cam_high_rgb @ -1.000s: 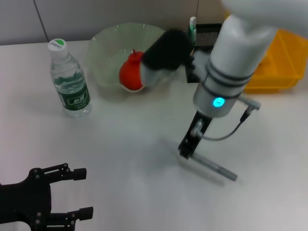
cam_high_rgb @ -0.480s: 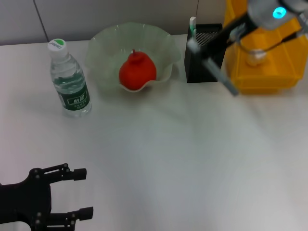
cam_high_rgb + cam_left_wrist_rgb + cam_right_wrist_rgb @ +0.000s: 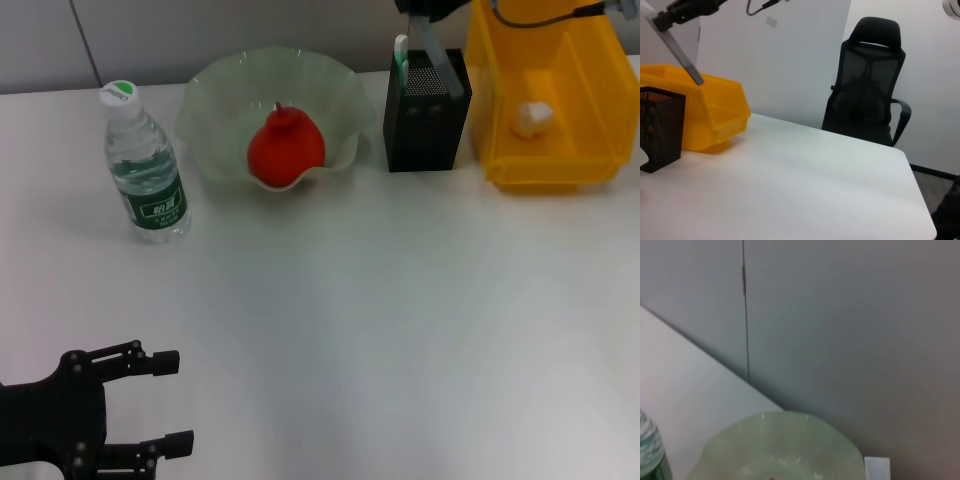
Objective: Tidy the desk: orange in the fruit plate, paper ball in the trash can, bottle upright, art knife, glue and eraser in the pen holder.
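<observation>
White desk [image 3: 400, 330] holds the yellow trash can [image 3: 590, 150] beside the pen holder [image 3: 425, 125], where the right gripper [image 3: 425, 8] pinches the art knife [image 3: 440, 62] to drop it inside; left gripper [image 3: 150, 400] waits wide.

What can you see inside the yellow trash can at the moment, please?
The paper ball lies on the floor of the trash can. Nothing else shows there, though its near front wall hides a strip of the floor.

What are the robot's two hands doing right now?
Left gripper: open, empty, low over the desk.
Right gripper: shut on the art knife, above the pen holder.
</observation>
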Available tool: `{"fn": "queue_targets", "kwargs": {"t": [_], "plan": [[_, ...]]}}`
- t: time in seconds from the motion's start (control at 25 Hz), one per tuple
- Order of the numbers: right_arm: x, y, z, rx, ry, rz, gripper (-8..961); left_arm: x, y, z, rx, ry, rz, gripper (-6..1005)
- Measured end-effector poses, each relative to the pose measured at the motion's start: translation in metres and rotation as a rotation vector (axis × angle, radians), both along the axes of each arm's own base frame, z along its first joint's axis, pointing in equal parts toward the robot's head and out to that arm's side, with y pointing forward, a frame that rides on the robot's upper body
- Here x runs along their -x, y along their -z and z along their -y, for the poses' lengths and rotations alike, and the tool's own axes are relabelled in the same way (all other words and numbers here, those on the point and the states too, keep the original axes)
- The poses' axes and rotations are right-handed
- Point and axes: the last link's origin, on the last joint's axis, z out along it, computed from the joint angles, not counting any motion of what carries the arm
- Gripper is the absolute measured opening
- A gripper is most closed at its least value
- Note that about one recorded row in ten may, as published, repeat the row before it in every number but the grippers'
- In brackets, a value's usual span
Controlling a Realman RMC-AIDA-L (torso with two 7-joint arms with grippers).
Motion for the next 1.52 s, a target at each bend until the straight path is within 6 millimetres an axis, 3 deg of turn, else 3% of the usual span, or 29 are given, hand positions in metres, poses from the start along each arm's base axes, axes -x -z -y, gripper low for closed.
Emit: {"fn": "queue_targets", "kwargs": {"t": [0.4, 0.8, 1.52], "plan": [[-0.022, 0.015, -0.016, -0.066, -0.060, -0.002, 146, 0.002, 0.000, 0.003, 0.003, -0.010, 0.003, 833], [-0.044, 0.024, -0.017, -0.107, -0.138, -0.027, 145, 0.000, 0.002, 0.004, 0.011, -0.018, 0.012, 833], [-0.084, 0.030, -0.010, -0.181, -0.092, -0.094, 163, -0.001, 0.000, 0.001, -0.011, -0.032, 0.029, 834]]}}
